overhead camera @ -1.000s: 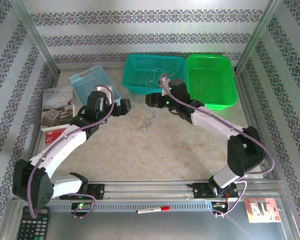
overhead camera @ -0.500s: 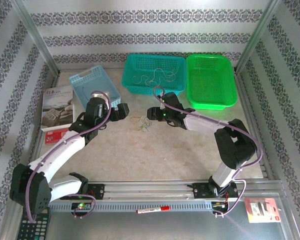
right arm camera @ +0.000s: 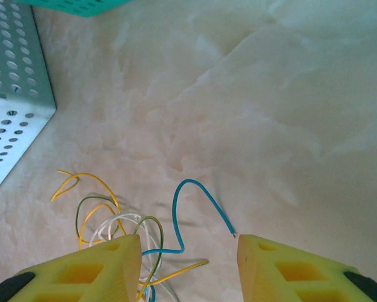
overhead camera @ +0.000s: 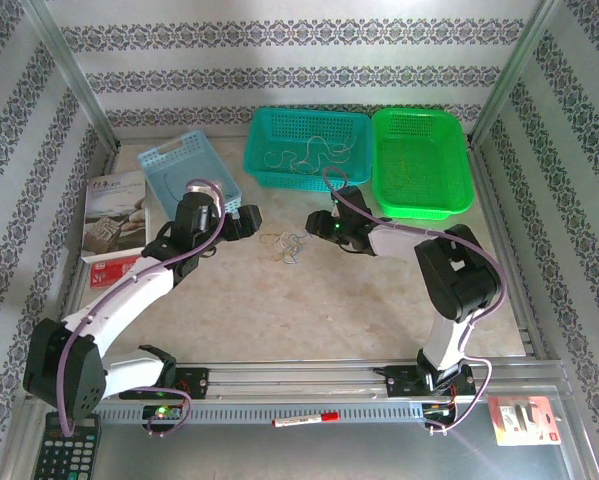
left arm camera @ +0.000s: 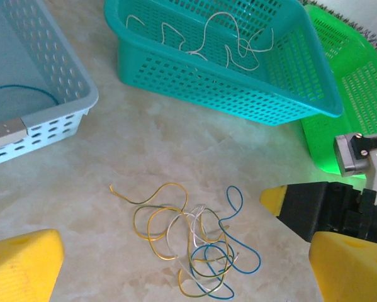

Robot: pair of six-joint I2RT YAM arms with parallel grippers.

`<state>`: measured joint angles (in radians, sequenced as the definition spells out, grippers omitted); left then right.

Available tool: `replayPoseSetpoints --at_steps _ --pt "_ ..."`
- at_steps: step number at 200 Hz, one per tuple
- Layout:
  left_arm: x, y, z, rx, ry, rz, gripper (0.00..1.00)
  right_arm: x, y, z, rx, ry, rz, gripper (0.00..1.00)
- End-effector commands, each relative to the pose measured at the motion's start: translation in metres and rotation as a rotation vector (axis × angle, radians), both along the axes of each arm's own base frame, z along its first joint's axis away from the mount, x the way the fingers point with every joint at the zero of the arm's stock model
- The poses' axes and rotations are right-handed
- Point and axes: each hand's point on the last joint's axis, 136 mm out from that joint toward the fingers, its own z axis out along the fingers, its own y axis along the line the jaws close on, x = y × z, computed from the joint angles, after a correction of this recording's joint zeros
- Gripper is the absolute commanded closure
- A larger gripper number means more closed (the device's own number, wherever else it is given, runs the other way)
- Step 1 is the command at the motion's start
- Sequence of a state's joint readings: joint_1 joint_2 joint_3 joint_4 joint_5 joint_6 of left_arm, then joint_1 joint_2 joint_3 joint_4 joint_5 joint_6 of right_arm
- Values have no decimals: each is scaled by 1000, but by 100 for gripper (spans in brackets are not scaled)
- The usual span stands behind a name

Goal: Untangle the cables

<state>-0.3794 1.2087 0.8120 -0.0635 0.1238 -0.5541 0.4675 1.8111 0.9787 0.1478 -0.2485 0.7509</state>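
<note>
The cables [overhead camera: 285, 246] lie as a small loopy clump of blue, white and yellow-tan wires on the marbled tabletop between the two grippers. In the left wrist view the clump [left arm camera: 194, 239] rests on the table between the wide-apart yellow fingers of my open left gripper [left arm camera: 185, 255]. The right gripper's yellow fingertip [left arm camera: 274, 198] pokes in from the right, close to the clump's blue loop. My right gripper [right arm camera: 188, 251] is low over the table with its jaws apart. A blue cable's loose end [right arm camera: 189, 189] arches between its fingers, touching neither. From above, the left gripper [overhead camera: 251, 216] and right gripper [overhead camera: 313, 222] flank the clump.
A teal basket [overhead camera: 304, 150] behind holds white wires [left arm camera: 207, 38]. A green basket [overhead camera: 421, 160] stands to its right. At the left, a light-blue basket [overhead camera: 184, 165] holds a blue wire [left arm camera: 21, 93]. A booklet [overhead camera: 114, 215] lies far left. A calculator [overhead camera: 67, 440] and a marker [overhead camera: 304, 419] lie by the near rail.
The right arm has folded back, its gripper dropping from beside the teal basket to the clump's right side with its jaws narrower. The left gripper has hardly moved.
</note>
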Motion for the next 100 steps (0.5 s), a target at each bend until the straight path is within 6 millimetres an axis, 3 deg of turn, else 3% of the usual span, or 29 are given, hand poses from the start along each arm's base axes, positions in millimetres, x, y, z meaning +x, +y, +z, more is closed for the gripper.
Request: replayPoseSetpoints --at_steps 1,68,100 --pt "11 -6 20 -44 -53 -4 0 3 14 1 48 -3 14 55" --pt "14 -10 17 -61 -41 -14 0 0 28 -6 54 5 50 59" --pt "14 -11 16 -66 -38 -17 0 3 32 -10 49 5 64 71"
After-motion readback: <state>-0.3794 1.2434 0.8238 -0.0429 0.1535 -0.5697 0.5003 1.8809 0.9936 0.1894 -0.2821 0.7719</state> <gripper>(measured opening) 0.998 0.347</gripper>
